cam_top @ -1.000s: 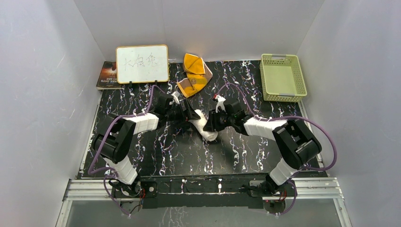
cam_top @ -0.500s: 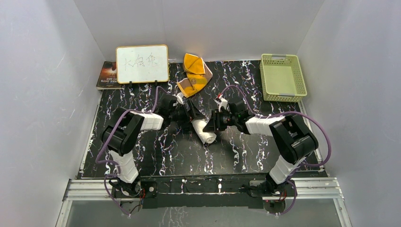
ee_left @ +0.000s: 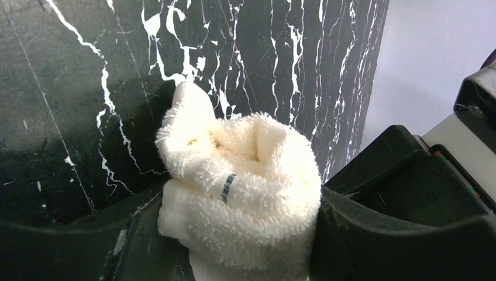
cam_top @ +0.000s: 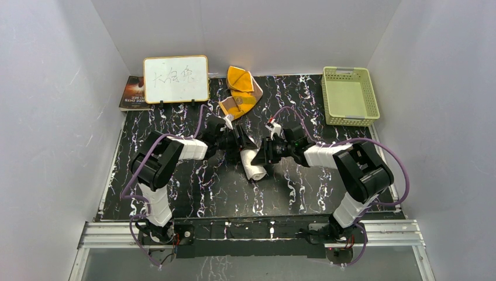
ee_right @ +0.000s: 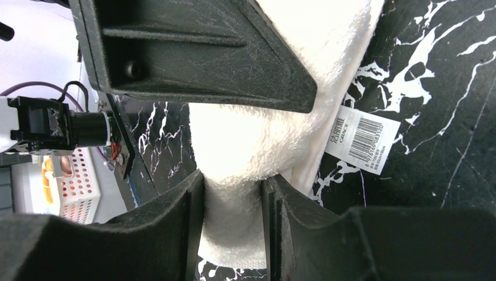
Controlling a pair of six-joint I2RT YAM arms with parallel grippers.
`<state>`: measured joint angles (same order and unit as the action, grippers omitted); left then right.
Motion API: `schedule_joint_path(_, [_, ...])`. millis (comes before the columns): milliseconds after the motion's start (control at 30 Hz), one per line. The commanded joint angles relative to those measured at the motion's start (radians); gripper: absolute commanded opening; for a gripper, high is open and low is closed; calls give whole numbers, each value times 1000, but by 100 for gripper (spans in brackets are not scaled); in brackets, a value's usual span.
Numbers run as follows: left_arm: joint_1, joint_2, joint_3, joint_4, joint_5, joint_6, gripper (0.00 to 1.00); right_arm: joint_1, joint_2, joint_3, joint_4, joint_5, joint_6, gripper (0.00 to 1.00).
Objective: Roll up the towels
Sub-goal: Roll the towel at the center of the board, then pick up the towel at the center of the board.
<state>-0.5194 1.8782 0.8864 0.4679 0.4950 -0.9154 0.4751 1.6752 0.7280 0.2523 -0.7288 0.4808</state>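
The cream-white towel [cam_top: 252,163] lies as a rolled bundle on the black marbled table [cam_top: 193,187], between both grippers. My left gripper [cam_top: 244,146] is closing on its far end; in the left wrist view the fluffy roll [ee_left: 245,193] fills the jaws. My right gripper [cam_top: 261,155] is shut on the roll from the right; in the right wrist view the towel [ee_right: 234,175] is squeezed between the two fingers, its barcode tag [ee_right: 362,140] lying on the table. The orange-yellow towel [cam_top: 238,91] lies crumpled at the back, untouched.
A white board with writing [cam_top: 175,79] stands at the back left, with a book [cam_top: 132,92] beside it. A pale green basket [cam_top: 348,95] sits at the back right. White walls enclose the table on three sides.
The left gripper has moved a little to the right, with the cream towel roll between both grippers. The roll has shifted and looks tighter.
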Motion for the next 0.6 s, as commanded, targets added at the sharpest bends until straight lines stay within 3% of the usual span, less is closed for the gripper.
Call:
schedule_joint_path(0, [-13, -20, -30, 34, 9, 35, 58, -11, -56, -5, 34, 13, -25, 40])
schedule_joint_path(100, [-12, -58, -29, 42, 22, 83, 51, -21, -119, -13, 8, 53, -64, 55])
schedule_joint_path(167, [-11, -93, -19, 33, 31, 139, 48, -24, -202, -17, -9, 95, -93, 95])
schedule_joint_path(267, [-1, -147, -6, 21, 59, 206, 47, -36, -355, -50, 30, 181, -114, 98])
schedule_joint_path(400, [39, -226, 7, 50, 162, 249, 46, -77, -499, -154, 152, 312, 22, 98])
schedule_joint_path(567, [98, -258, 76, 70, 413, 250, 47, -110, -450, -106, 155, 50, -4, 98])
